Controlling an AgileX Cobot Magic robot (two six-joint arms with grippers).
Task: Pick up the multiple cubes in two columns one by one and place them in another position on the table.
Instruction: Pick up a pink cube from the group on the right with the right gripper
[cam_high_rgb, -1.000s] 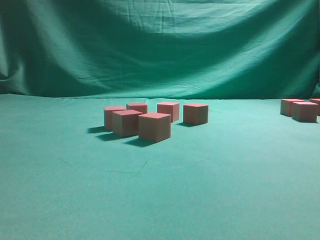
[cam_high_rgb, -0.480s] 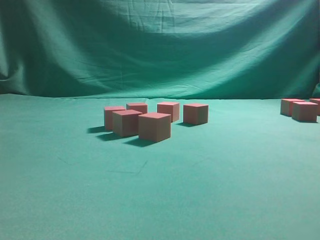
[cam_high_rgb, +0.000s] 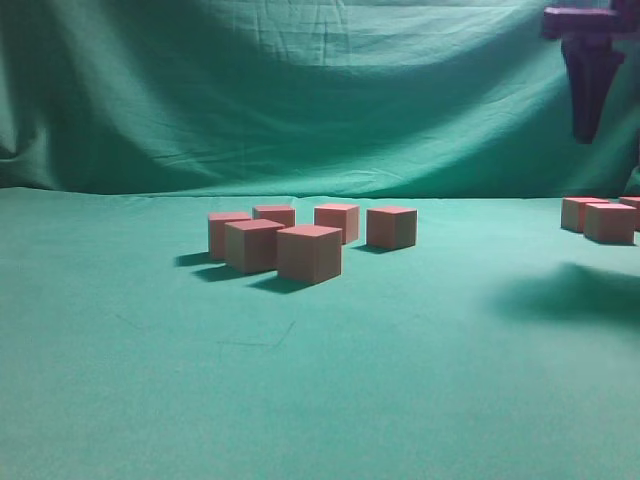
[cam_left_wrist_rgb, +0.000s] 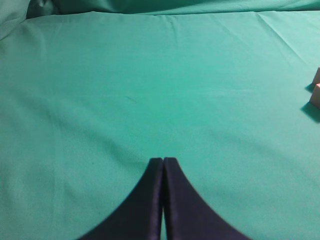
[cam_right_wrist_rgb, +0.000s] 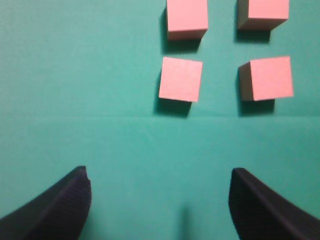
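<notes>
The cubes (cam_high_rgb: 309, 253) sit in two groups on the green bench (cam_high_rgb: 300, 400): a loose cluster of six near the middle, and a smaller set (cam_high_rgb: 608, 222) far to the right of that cluster at the frame's edge. The right wrist view looks straight down on four cubes (cam_right_wrist_rgb: 181, 79) in two neat columns, probably that far-right set. The right claw (cam_high_rgb: 588, 70) hangs high above them, its jaws wide apart and empty. The left claw (cam_left_wrist_rgb: 163, 165) is pressed shut with nothing in it, over bare cloth well to the left of the cluster. The cubes look light, rigid and sharp-edged, unlikely to deform or break; their flat, parallel side faces seem the best place to grip, squarely across the middle. The gaps between columns look wide enough for a finger, though neighbours could be nudged. Broad open cloth lies in front of and between the groups for setting cubes down.
</notes>
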